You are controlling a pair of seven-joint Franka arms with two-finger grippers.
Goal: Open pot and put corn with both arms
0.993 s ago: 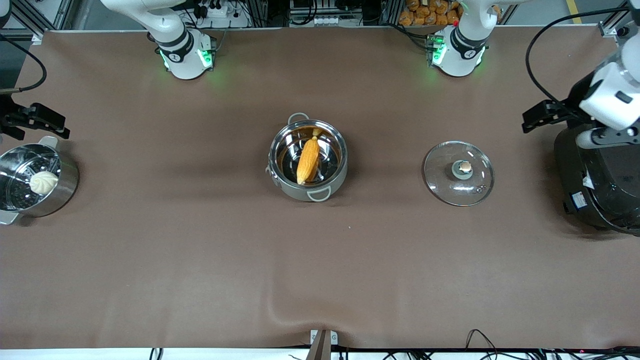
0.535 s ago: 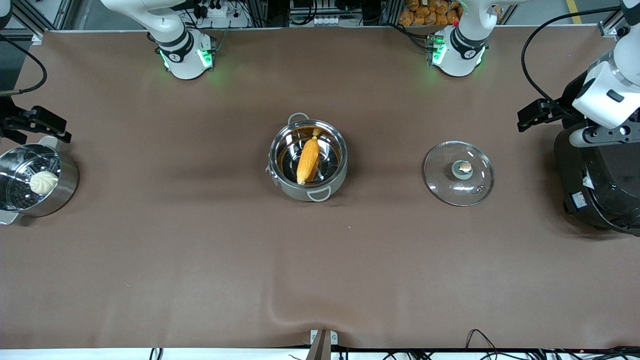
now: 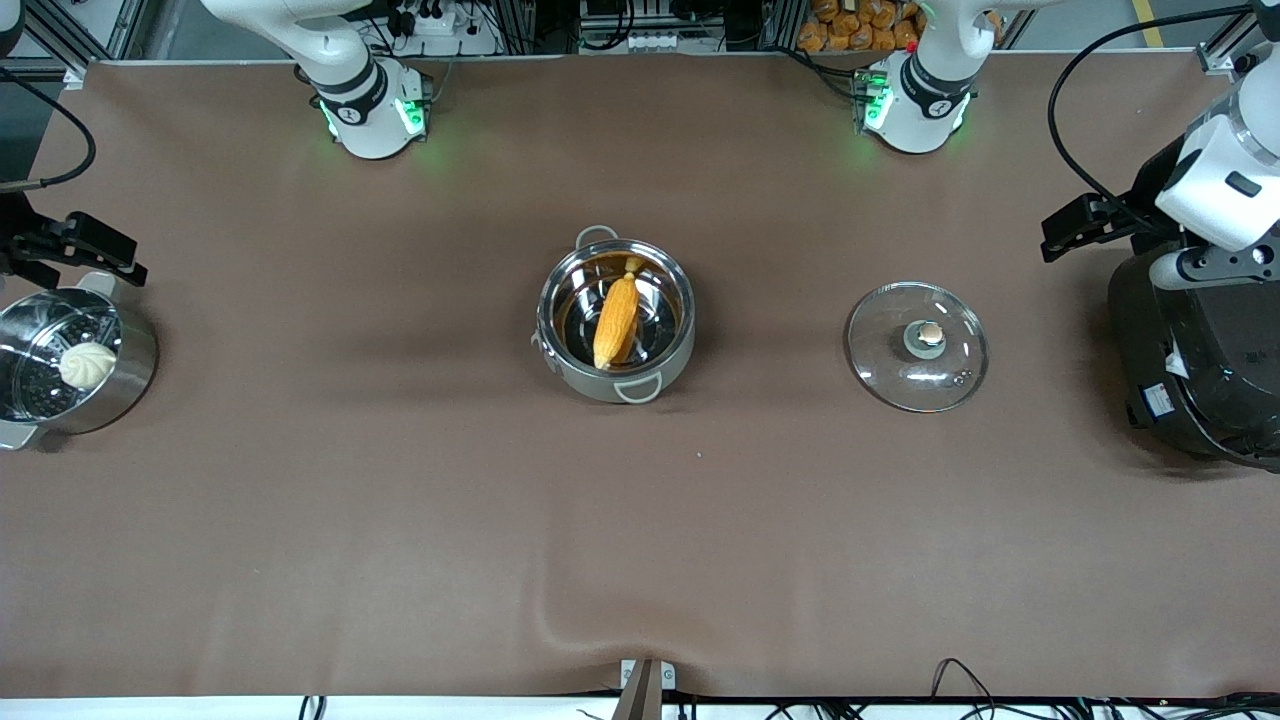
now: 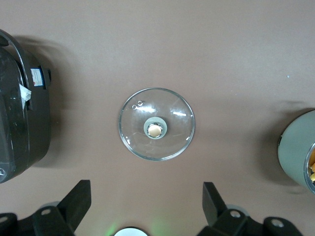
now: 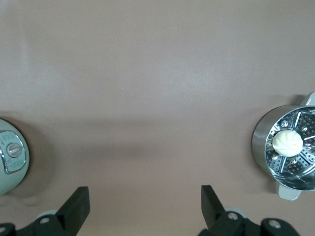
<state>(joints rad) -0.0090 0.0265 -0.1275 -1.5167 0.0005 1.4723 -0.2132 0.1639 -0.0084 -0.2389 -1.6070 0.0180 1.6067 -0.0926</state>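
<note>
Corn [image 3: 616, 321] lies in the uncovered pot [image 3: 563, 372], lid [image 3: 917, 346] resting toward the left arm's end, left gripper [image 4: 146, 209] and right gripper [image 5: 145, 209] both hanging wide open, empty.

Probably a robotics lab: cloth-covered table [image 3: 400, 520], aluminium framing [image 3: 80, 30], power strips [image 3: 430, 20], trailing cables [image 3: 1080, 100].

Steamer pot [image 3: 75, 360] holds bun [image 3: 87, 364]; rice cooker [image 3: 1195, 360].

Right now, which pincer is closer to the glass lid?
Left. The left pincer is up by the rice cooker, near the lid; the right pincer is by the steamer pot, at the right arm's end.
</note>
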